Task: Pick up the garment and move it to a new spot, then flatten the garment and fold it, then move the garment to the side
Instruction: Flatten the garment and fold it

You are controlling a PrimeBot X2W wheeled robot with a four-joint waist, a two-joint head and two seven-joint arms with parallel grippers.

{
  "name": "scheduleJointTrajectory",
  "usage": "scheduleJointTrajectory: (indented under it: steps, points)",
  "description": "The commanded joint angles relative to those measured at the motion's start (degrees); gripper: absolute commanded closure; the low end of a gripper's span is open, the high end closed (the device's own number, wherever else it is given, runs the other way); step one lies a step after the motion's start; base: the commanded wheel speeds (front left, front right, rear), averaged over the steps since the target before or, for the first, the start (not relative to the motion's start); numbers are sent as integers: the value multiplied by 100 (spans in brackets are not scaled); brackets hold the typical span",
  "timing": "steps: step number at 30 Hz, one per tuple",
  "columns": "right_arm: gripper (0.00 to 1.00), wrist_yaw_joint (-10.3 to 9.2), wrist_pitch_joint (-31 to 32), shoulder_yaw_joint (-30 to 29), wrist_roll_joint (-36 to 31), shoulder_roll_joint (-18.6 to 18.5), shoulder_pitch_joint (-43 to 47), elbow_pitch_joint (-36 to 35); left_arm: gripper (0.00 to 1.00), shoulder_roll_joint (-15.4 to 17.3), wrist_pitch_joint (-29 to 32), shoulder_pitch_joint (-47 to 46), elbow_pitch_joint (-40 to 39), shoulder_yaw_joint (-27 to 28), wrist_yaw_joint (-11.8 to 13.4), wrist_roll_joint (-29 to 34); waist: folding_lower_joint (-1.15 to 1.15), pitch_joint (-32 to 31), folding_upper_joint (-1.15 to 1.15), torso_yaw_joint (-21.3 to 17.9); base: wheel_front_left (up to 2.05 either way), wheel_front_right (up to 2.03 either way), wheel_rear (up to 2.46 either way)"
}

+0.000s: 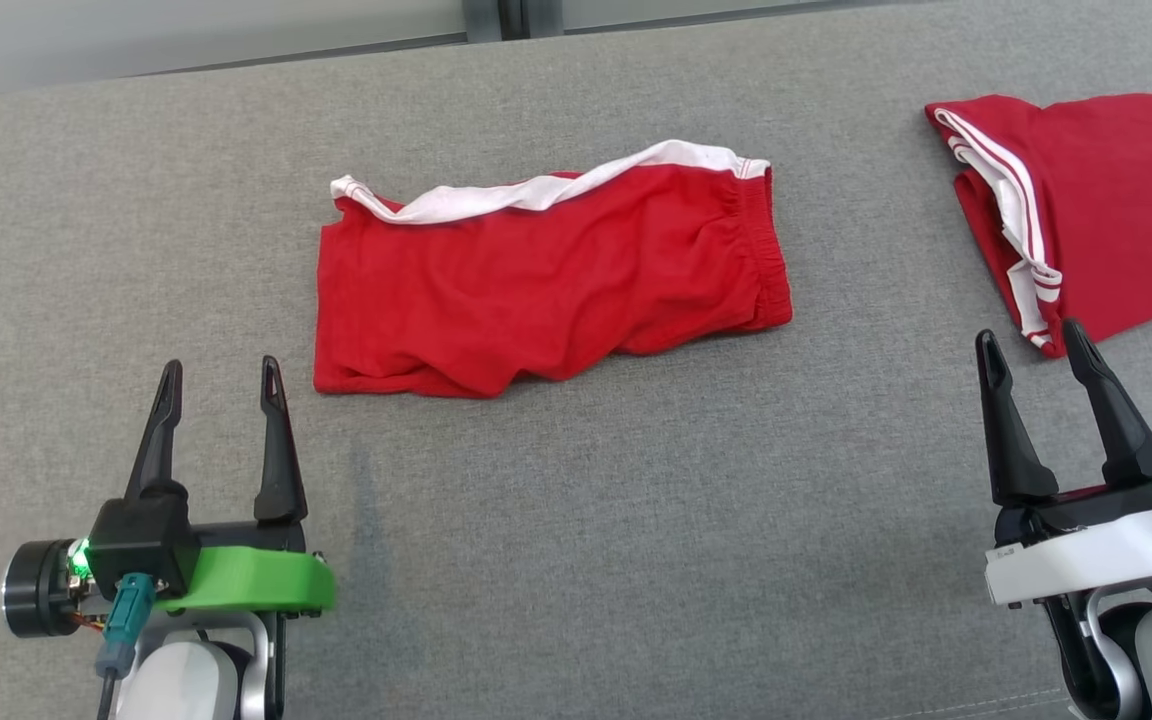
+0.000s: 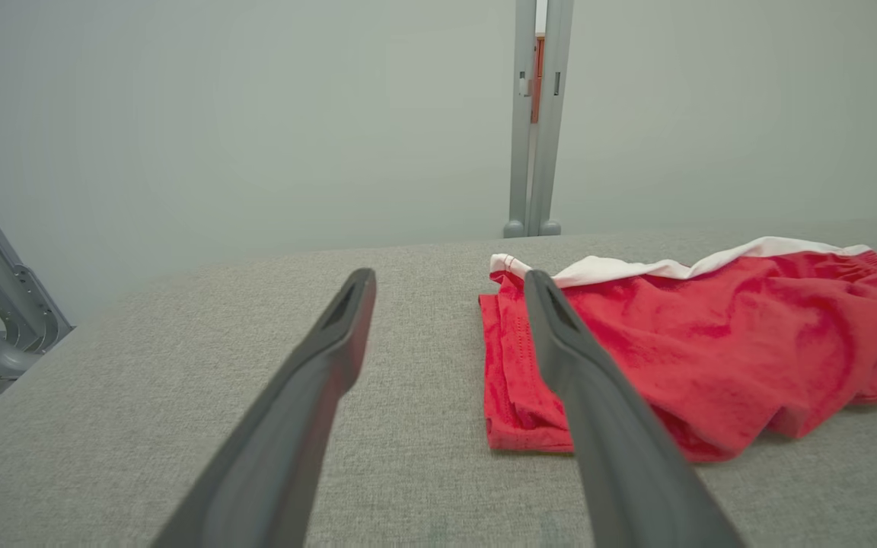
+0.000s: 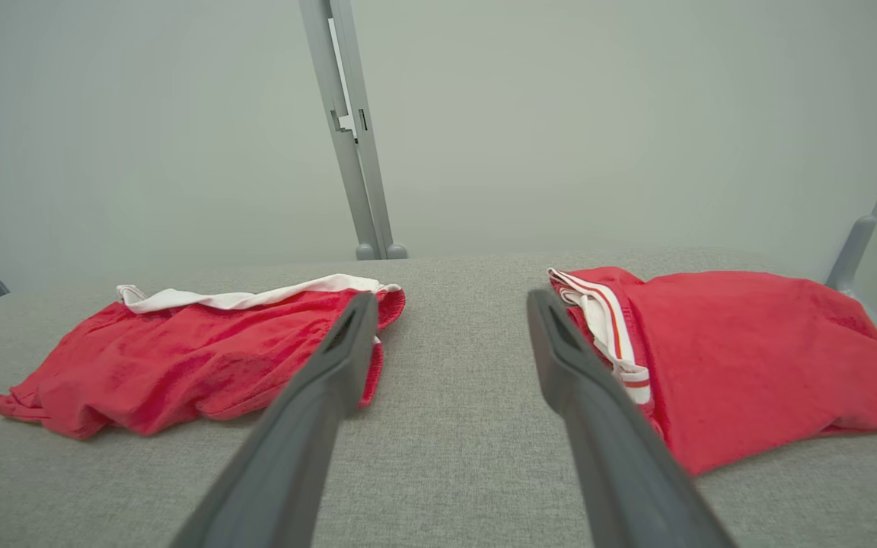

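A red garment with a white band (image 1: pixel 546 275) lies folded in half on the grey surface, mid-table; it also appears in the left wrist view (image 2: pixel 712 350) and the right wrist view (image 3: pixel 187 358). My left gripper (image 1: pixel 221 380) stands open at the lower left, just short of the garment's near left corner, nothing between its fingers. Seen from its wrist, the left gripper (image 2: pixel 450 285) has its right finger in front of that corner. My right gripper (image 1: pixel 1031 345) is open at the lower right, empty; from its wrist the right gripper (image 3: pixel 450 304) points at bare surface.
A second folded red garment with white stripes (image 1: pixel 1086 200) lies at the far right, just beyond my right fingertips (image 3: pixel 743 358). The grey fabric surface (image 1: pixel 636 520) spreads wide in front. Grey frame posts (image 2: pixel 534 114) stand behind the far edge.
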Motion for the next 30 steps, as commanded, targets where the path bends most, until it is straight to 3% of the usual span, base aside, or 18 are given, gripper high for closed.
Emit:
scheduleJointTrajectory:
  steps: [1, 10, 16, 21, 30]
  points:
    - [0, -2, 31, -24, -35, -8, 66, -39, 0, 40, 27, 94, -50, -9, 4, 50, 0, -24, 0, 26, 0, 0, 0]
    - [0, -2, 159, -92, 28, -37, -25, 38, 0, 0, 63, -22, -225, -135, 27, 74, 0, 152, 0, 136, 0, 0, 0]
    - [0, -2, 224, 78, 165, -207, -514, 362, 0, -86, 8, -386, -249, -273, -39, 131, 0, 568, 0, 416, 0, 0, 0]
    - [0, -2, 244, 409, 284, -336, -1347, 850, 0, -208, -52, -751, -185, -381, -88, 171, 0, 961, 0, 652, 0, 0, 0]
    - [0, -2, 423, 903, 433, -200, -2525, 2260, 0, -351, -113, -1108, 8, -490, -187, 229, 0, 1206, 0, 851, 0, 0, 0]
